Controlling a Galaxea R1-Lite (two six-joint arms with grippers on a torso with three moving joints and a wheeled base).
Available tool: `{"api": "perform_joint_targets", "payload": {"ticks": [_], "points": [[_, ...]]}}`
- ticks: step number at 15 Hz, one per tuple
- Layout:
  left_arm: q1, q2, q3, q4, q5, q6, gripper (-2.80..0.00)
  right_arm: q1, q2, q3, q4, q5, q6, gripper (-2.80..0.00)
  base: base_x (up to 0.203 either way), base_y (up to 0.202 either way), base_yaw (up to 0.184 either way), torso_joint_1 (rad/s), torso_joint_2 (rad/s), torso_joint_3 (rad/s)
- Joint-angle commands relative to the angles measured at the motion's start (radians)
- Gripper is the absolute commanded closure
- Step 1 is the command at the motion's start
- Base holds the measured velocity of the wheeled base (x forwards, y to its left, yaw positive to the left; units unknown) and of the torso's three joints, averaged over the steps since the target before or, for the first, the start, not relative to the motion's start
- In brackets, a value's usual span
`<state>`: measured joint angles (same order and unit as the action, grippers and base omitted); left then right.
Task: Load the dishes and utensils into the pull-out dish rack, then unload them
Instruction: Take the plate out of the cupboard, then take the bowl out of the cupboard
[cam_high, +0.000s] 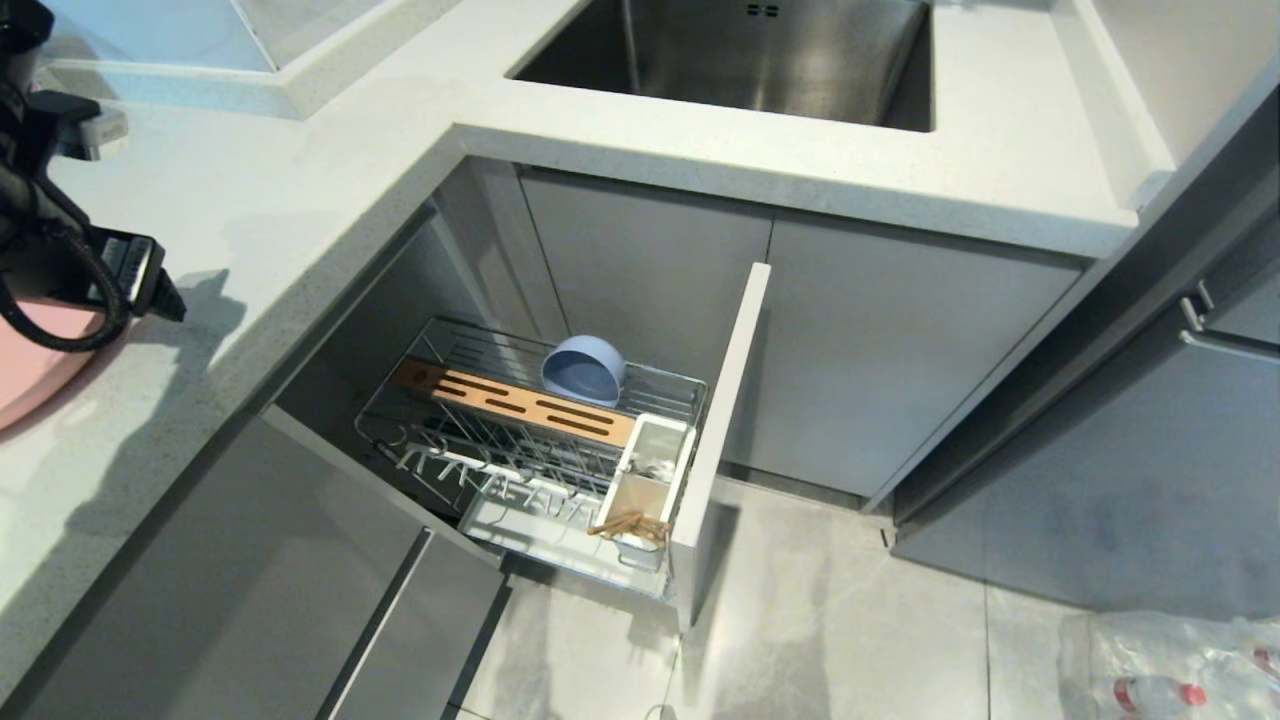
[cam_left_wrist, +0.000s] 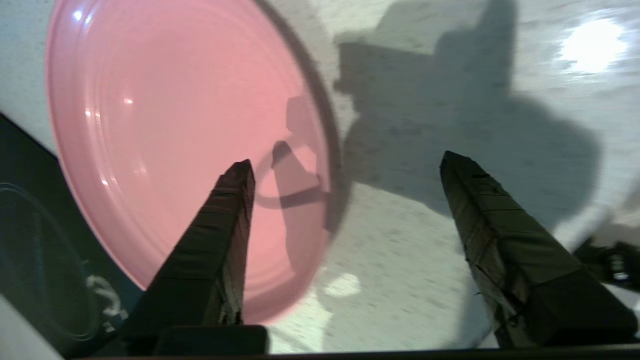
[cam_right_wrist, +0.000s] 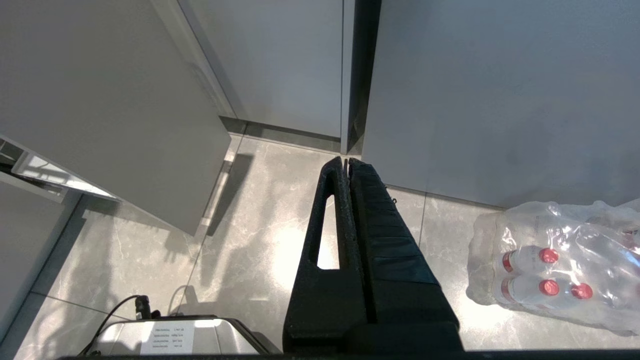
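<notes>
The pink plate (cam_left_wrist: 170, 130) lies flat on the white countertop (cam_left_wrist: 410, 260); in the head view it shows at the far left edge (cam_high: 25, 365). My left gripper (cam_left_wrist: 347, 165) hangs open just above it, one finger (cam_left_wrist: 225, 215) over the plate and the other over bare counter, holding nothing. The pull-out dish rack (cam_high: 470, 450) stands drawn out below the counter. A pale blue bowl (cam_high: 583, 368) rests on its side behind the wooden strip (cam_high: 520, 400). Chopsticks (cam_high: 632, 527) stick out of the white caddy (cam_high: 650, 480). My right gripper (cam_right_wrist: 346, 161) is shut, parked above the floor.
The rack's grey front panel (cam_high: 725, 420) juts out over the tiled floor. A steel sink (cam_high: 750, 50) sits in the counter behind. A dark cooktop (cam_left_wrist: 30, 240) borders the plate. A wrapped pack of water bottles (cam_right_wrist: 555, 270) lies on the floor at right.
</notes>
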<state>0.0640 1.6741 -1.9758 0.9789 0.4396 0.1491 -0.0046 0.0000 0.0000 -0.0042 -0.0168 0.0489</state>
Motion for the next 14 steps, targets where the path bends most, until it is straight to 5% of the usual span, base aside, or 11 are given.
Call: {"api": "perform_joint_targets", "payload": {"ticks": [1,2,3,9,14], "points": [[-0.037,-0.033,0.001,0.008,0.003,-0.033,-2.8,0.0,0.002,0.0,0.0,0.0,0.0,0.0,0.0,0.0,0.0,0.0,0.0,0.0],[-0.056,-0.05,0.001,0.01,0.004,-0.06,-2.8,0.0,0.002,0.0,0.0,0.0,0.0,0.0,0.0,0.0,0.0,0.0,0.0,0.0],[-0.074,-0.071,0.002,0.01,0.004,-0.072,0.0,0.0,0.002,0.0,0.0,0.0,0.0,0.0,0.0,0.0,0.0,0.0,0.0,0.0],[-0.142,-0.207,0.003,0.009,0.007,-0.13,0.0,0.0,0.002,0.0,0.0,0.0,0.0,0.0,0.0,0.0,0.0,0.0,0.0,0.0],[-0.301,-0.364,0.03,0.007,0.005,-0.323,0.0,0.0,0.002,0.0,0.0,0.0,0.0,0.0,0.0,0.0,0.0,0.0,0.0,0.0]]}}
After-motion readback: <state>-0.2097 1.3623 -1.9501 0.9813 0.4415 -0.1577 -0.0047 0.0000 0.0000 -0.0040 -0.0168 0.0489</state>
